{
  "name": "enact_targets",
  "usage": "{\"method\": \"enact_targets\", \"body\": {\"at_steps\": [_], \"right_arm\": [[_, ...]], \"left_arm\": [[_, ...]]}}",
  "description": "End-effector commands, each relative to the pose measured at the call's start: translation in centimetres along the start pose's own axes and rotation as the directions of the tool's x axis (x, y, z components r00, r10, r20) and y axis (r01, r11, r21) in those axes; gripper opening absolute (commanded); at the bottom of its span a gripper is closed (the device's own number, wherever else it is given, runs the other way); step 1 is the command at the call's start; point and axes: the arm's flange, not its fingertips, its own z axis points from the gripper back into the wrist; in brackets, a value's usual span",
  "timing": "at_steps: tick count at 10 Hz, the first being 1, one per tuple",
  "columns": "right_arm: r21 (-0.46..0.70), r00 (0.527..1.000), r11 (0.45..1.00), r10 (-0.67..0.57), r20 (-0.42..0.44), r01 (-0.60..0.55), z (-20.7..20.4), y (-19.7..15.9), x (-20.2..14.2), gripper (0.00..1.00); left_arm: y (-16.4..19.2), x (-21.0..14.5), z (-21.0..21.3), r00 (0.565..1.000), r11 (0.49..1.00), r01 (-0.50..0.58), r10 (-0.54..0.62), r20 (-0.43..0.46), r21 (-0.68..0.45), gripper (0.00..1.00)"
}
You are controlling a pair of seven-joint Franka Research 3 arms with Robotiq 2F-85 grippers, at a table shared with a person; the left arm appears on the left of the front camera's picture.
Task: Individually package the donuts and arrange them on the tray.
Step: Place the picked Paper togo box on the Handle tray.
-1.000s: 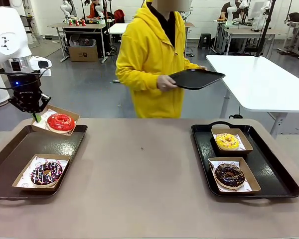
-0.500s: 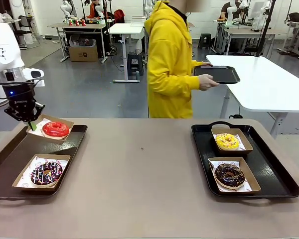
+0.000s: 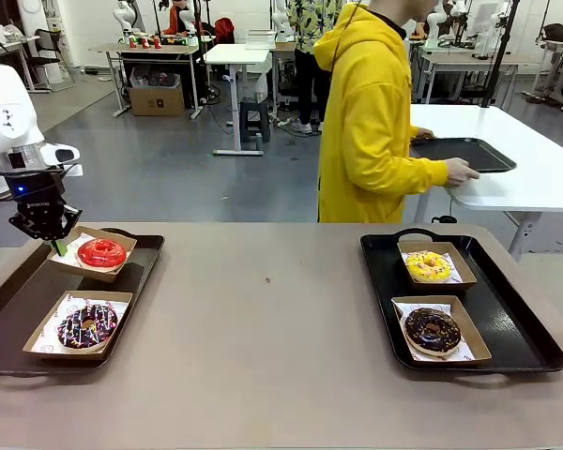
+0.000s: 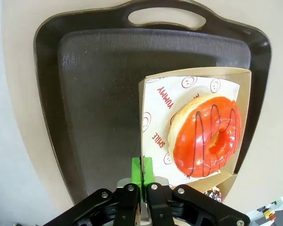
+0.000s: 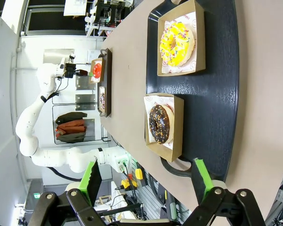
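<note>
A red-iced donut (image 3: 101, 252) (image 4: 205, 136) lies in a small cardboard box (image 3: 125, 237) (image 4: 243, 94) over the far end of the left black tray (image 3: 38, 281) (image 4: 99, 94). My left gripper (image 3: 56, 246) (image 4: 142, 169) is shut on that box's left edge. A chocolate donut with sprinkles (image 3: 86, 324) sits boxed at the tray's near end. On the right tray (image 3: 516, 328) (image 5: 221, 94), a yellow donut (image 3: 429, 266) (image 5: 178, 38) and a dark chocolate donut (image 3: 433, 330) (image 5: 159, 124) sit in their boxes. My right gripper (image 5: 146, 165) hangs open off that tray's near end.
A person in a yellow hoodie (image 3: 375, 131) stands beyond the table, turned toward a white side table (image 3: 507, 178), with a hand beside a spare black tray (image 3: 464, 153) there. The brown table's middle (image 3: 263, 309) lies bare between the two trays.
My left gripper has carried the boxed red donut down and leftward to just over the left tray's far end. The person has turned right and put the spare tray on the white table.
</note>
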Motion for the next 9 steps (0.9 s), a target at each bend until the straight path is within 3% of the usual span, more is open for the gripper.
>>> {"method": "enact_targets", "body": {"at_steps": [1,5,6,7,8,9], "right_arm": [[0.000,1.000,1.000,-0.009,-0.012,0.009,-0.03,0.14,-0.25,1.00],[0.000,1.000,1.000,-0.009,-0.012,0.009,-0.03,0.14,-0.25,1.00],[0.000,1.000,1.000,-0.009,-0.012,0.009,-0.03,0.14,-0.25,1.00],[0.000,1.000,1.000,-0.009,-0.012,0.009,-0.03,0.14,-0.25,1.00],[0.000,1.000,1.000,-0.009,-0.012,0.009,-0.03,0.14,-0.25,1.00],[0.000,1.000,1.000,-0.009,-0.012,0.009,-0.03,0.14,-0.25,1.00]], "left_arm": [[0.17,0.86,-0.50,1.000,1.000,0.013,-0.014,0.007,0.021,0.01],[-0.39,1.34,-1.42,1.000,0.997,0.002,-0.003,0.015,0.077,0.01],[-0.37,1.38,-1.48,1.000,0.997,0.006,-0.007,0.011,0.080,0.13],[-0.32,1.28,-1.43,1.000,0.997,0.010,-0.010,0.010,0.073,0.61],[-0.22,1.27,-1.24,1.000,0.997,0.010,-0.011,0.011,0.073,0.73],[-0.17,1.17,-1.02,1.000,0.997,0.010,-0.011,0.014,0.070,1.00]]}}
